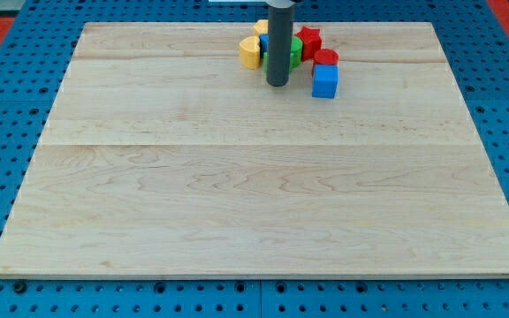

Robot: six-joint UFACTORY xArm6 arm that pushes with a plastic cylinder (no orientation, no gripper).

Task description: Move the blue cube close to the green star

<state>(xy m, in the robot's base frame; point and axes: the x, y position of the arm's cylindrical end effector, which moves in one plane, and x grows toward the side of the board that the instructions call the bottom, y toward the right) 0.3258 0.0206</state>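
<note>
The blue cube [324,81] sits near the view's top, right of centre, with a red cylinder [326,58] touching its top side. A green block [296,49], likely the green star, is mostly hidden behind the rod, just left and up from the cube. My tip [277,84] rests on the board left of the blue cube, about a cube and a half's width away, below the cluster of blocks.
A cluster at the view's top holds a yellow block [251,52], a second yellow block [262,27], a red star-like block [309,40] and a blue piece [263,42] behind the rod. The wooden board [254,177] lies on a blue pegboard.
</note>
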